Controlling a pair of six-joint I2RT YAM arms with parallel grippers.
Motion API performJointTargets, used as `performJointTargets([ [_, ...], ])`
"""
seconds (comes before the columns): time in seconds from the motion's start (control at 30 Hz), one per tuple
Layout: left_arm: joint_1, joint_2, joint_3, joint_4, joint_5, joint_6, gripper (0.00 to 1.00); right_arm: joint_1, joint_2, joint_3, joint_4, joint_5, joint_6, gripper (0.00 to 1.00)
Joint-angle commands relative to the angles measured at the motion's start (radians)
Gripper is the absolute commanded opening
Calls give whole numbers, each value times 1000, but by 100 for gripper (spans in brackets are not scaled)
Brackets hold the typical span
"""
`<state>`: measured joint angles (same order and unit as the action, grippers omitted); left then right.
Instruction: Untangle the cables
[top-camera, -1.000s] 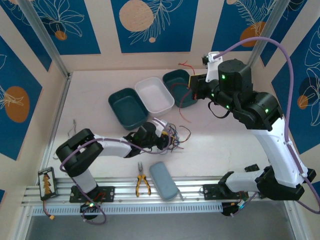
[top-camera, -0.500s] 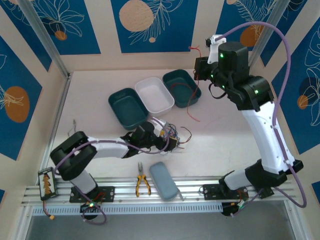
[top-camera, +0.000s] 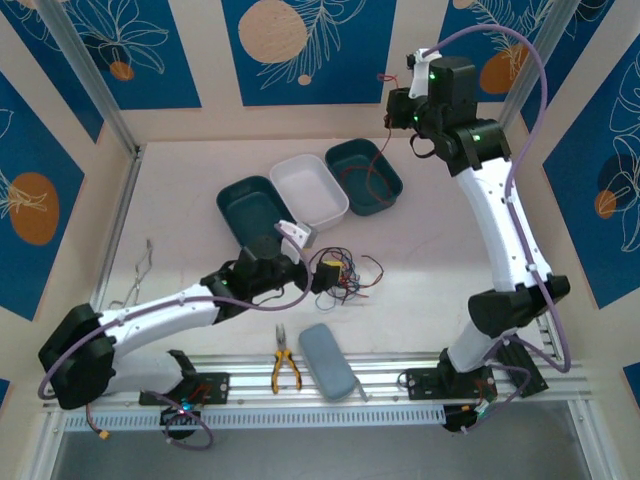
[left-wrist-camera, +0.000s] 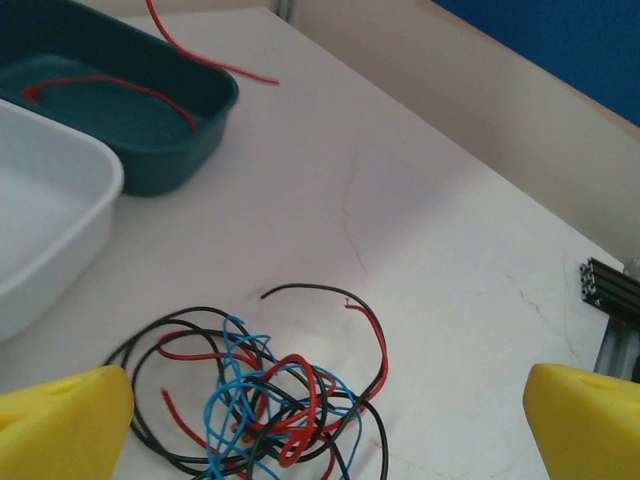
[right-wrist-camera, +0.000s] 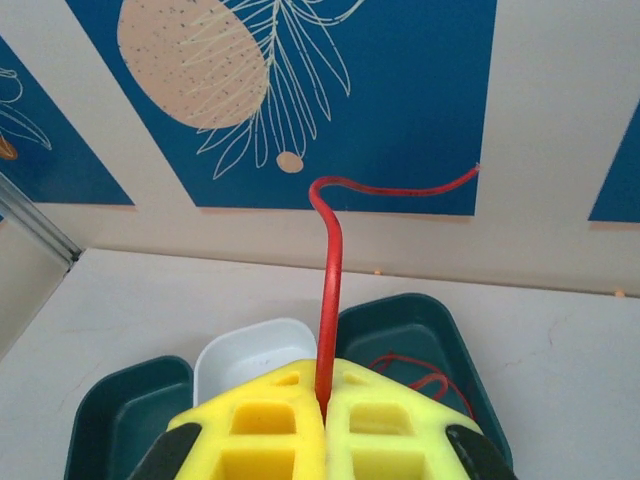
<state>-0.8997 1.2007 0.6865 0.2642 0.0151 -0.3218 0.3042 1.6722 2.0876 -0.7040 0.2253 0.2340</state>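
Observation:
A tangle of black, red and blue cables (top-camera: 347, 272) lies on the table in front of the trays. In the left wrist view the cable tangle (left-wrist-camera: 270, 395) sits between and just beyond my left gripper's (left-wrist-camera: 325, 435) wide-open yellow fingers (left-wrist-camera: 65, 425), which hold nothing. From above, the left gripper (top-camera: 328, 274) is at the tangle's left edge. My right gripper (top-camera: 392, 106) is raised high over the back right, shut on a red cable (right-wrist-camera: 330, 260). The red cable (top-camera: 377, 165) hangs down into the right teal tray (top-camera: 392, 192), where its coil (left-wrist-camera: 110, 85) lies.
A white tray (top-camera: 312, 190) and a second teal tray (top-camera: 255, 215) stand left of the right teal one. Yellow-handled pliers (top-camera: 286, 368) and a grey case (top-camera: 328, 375) lie by the front rail. Metal tongs (top-camera: 135, 282) rest at the left.
My right gripper sank slightly and swung back with the red cable, pulling its tail off the table over the right teal tray. My left arm rose, its gripper off the tangle.

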Motion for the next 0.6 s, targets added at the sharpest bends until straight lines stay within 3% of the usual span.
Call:
performJointTargets([
  [0.0,-2,-70,0,-94,-115,42,100,-16,60,54,86,-74,-25,0],
  [0.27,1,-181,-37,-175,-240,49,100,-22,272,210,62,-126,-35,0],
  [0.57,2,-216,-59,-192,-285,47,100,-28,402,251,27,-144,-31,0],
])
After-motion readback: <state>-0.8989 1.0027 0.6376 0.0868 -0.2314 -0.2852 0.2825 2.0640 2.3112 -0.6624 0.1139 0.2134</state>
